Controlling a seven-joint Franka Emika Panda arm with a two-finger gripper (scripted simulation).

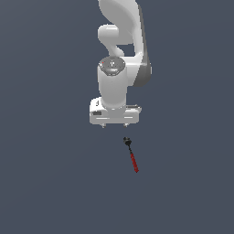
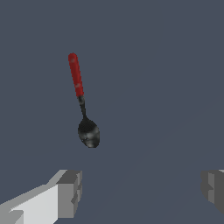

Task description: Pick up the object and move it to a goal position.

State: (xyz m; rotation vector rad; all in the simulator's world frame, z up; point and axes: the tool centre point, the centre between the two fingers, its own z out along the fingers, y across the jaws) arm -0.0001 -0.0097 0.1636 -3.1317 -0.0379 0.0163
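On the tabletop [image 1: 45, 183]: the object [image 1: 131, 155] lies flat, a spoon-like tool with a red handle and a small black head.
Hand [image 2: 140, 192]: fingers well apart, holding nothing, poised above.
Offset: the object sits clear of the fingers, head end nearer the hand.
Long axis: runs away from the hand, slightly slanted.
Height: hand seemingly well above it; the gap is hard to judge.
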